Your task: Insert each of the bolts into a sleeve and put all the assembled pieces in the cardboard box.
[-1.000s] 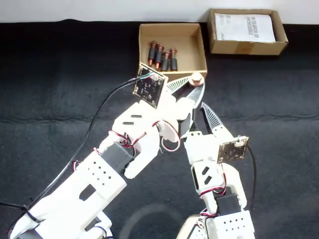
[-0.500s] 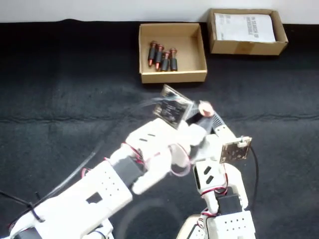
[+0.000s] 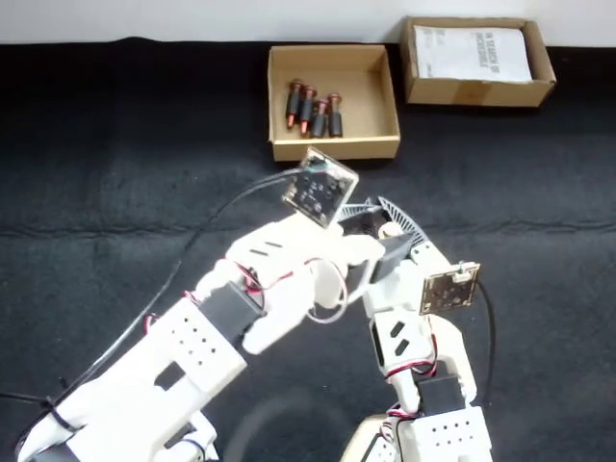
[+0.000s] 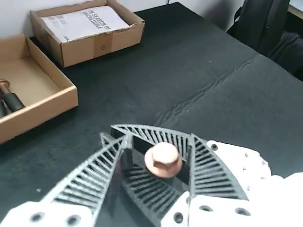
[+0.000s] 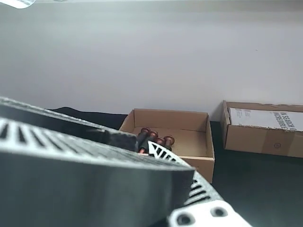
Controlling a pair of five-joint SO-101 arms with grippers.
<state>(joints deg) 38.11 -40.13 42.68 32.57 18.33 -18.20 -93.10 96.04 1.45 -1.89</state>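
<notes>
Two robot arms meet on the near side of the open brown cardboard box (image 3: 332,147), in front of its right corner and a little apart from it. The left gripper (image 3: 364,214) has black ribbed fingers (image 4: 85,187). They are open around a copper-coloured metal bolt (image 4: 162,159). The bolt has a six-sided, pinkish head that points up. Right under the head it is black. I cannot tell if that black part is a sleeve or a piece of a gripper.

The right gripper (image 3: 397,239) is pressed in close to the left gripper, on the side away from the box. It is closed and holds the bolt up.

Under both arms is the black cloth table (image 3: 115,173), which runs up to the box and around it.

Inside the box lie four finished pieces (image 3: 313,108). Each one is a copper bolt with a black tube sleeve around its middle. They lie side by side in a row, close to the box's left wall, with their heads toward the far wall.

To the right of the box, and a bit farther back, sits a second brown cardboard box (image 3: 478,93). A white printed paper (image 3: 472,50) lies flat in it
</notes>
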